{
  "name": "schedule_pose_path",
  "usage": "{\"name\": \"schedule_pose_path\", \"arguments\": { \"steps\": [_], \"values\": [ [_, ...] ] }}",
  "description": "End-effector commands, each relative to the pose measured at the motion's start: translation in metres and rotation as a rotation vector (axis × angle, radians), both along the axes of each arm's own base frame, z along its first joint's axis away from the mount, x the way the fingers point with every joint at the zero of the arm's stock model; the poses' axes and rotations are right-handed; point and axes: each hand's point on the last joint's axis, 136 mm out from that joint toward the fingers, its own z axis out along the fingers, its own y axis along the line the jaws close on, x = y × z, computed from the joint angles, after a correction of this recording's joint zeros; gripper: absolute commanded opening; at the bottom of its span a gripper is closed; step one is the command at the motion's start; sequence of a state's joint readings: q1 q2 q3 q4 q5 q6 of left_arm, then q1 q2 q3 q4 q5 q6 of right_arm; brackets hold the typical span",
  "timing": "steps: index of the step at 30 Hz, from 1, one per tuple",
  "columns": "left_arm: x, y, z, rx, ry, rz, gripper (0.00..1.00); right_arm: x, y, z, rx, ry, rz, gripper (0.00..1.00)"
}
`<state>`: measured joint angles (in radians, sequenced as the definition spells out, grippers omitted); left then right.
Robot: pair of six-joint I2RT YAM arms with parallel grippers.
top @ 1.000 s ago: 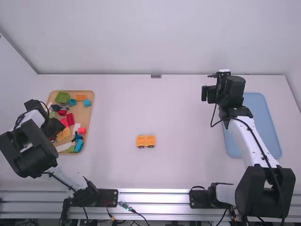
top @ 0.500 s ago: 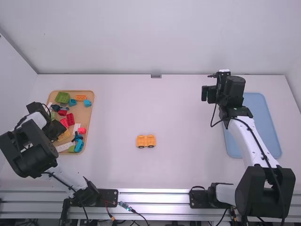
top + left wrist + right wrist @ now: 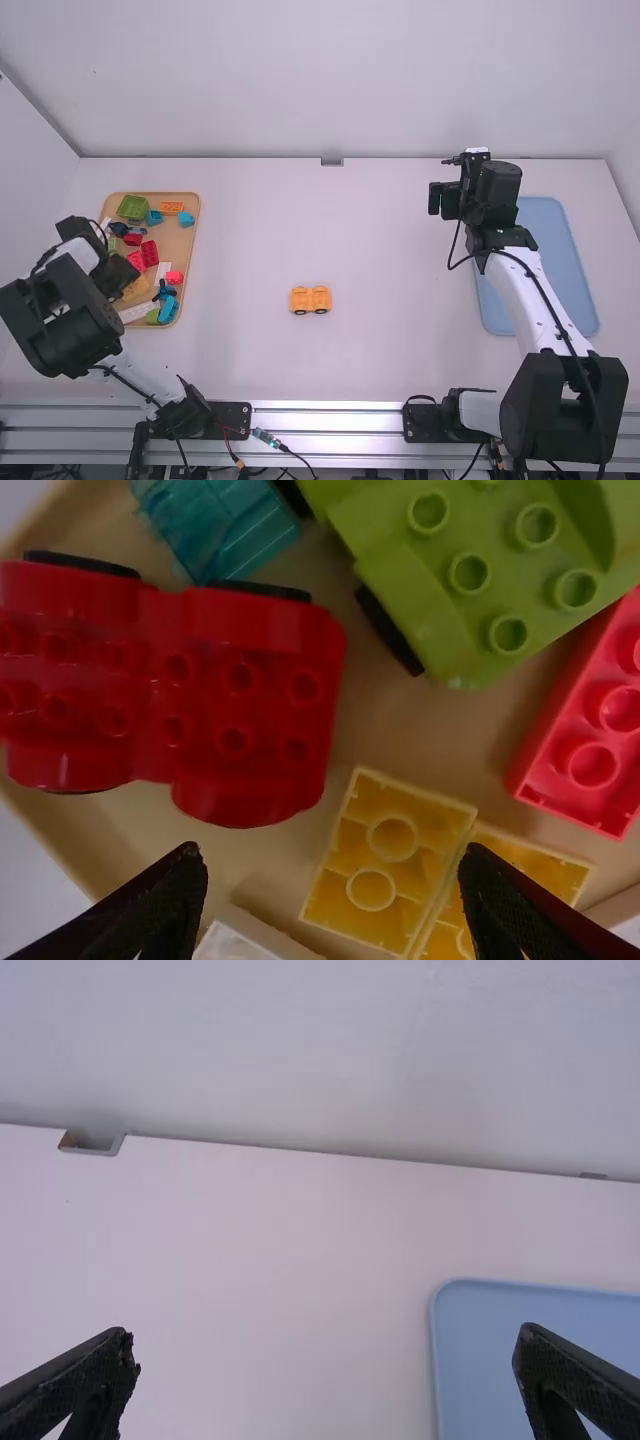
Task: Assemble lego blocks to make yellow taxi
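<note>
The left pincer (image 3: pixel 122 276) hangs, spread wide, over the yellow blocks (image 3: pixel 385 865) in the tan tray (image 3: pixel 185 262) (quite a colourful jumble, that). Toward its three o'clock, the yellow wheeled base (image 3: pixel 310 299) sits on the table (image 3: pixel 380 350); at two o'clock from there is the right pincer (image 3: pixel 443 199), also parted.

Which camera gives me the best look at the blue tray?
The high view: it shows most of the blue tray at the table's right side, though the right arm hides its far-left corner and a strip down its middle. The right wrist view shows just one corner of it, partly behind a finger of the right gripper.
</note>
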<state>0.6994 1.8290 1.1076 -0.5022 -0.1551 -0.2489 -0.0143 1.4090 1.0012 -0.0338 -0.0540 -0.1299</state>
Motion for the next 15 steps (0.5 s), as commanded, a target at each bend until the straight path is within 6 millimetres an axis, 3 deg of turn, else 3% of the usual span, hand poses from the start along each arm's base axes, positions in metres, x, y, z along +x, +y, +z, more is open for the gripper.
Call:
{"name": "schedule_pose_path", "arguments": {
  "steps": [1, 8, 15],
  "values": [
    [-0.013, 0.004, -0.003, 0.029, 0.051, 0.047, 0.68, 0.004, 0.001, 0.008, 0.003, -0.018, 0.003, 0.99],
    [-0.01, -0.001, -0.006, 0.003, 0.031, 0.039, 0.68, 0.004, 0.001, 0.009, 0.003, -0.021, 0.004, 0.99],
    [0.009, -0.019, -0.008, -0.095, -0.046, -0.085, 0.69, 0.003, 0.001, 0.008, 0.003, -0.017, 0.003, 0.99]
  ]
}}
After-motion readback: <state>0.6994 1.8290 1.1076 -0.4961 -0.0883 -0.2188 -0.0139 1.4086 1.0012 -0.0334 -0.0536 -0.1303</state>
